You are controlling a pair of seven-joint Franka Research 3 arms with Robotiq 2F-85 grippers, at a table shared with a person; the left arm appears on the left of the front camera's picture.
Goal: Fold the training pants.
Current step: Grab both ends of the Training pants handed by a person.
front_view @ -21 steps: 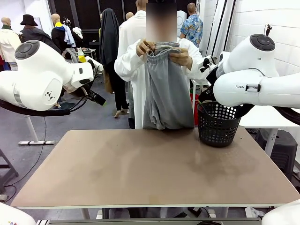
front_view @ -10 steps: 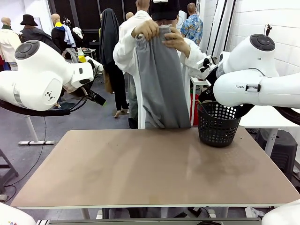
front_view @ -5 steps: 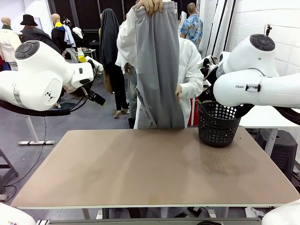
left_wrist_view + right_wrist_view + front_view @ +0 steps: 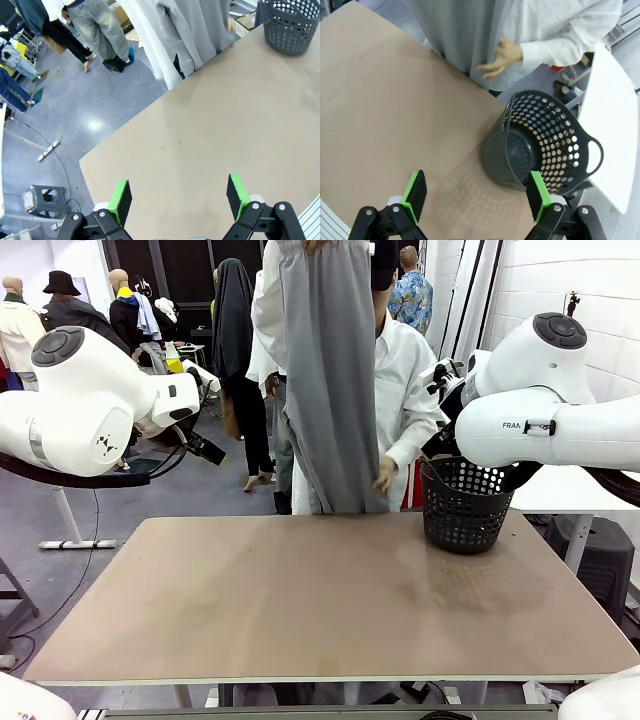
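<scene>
A: Where are the training pants (image 4: 330,380)?
B: Up in the air at the far side of the table (image 4: 300,600). The person holds them by the top, legs hanging straight down, with one hand (image 4: 385,475) at the lower side of the fabric, near the black basket (image 4: 465,505).
A: And the grippers?
B: Left gripper (image 4: 177,180) spread wide above bare tabletop, nothing in it. Right gripper (image 4: 476,175) likewise released, hovering near the basket.

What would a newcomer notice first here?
Grey training pants, held up by a person at the far edge of the table, hang full length. A black mesh basket stands at its far right; the left end effector and right end effector hover open above the tabletop.
</scene>
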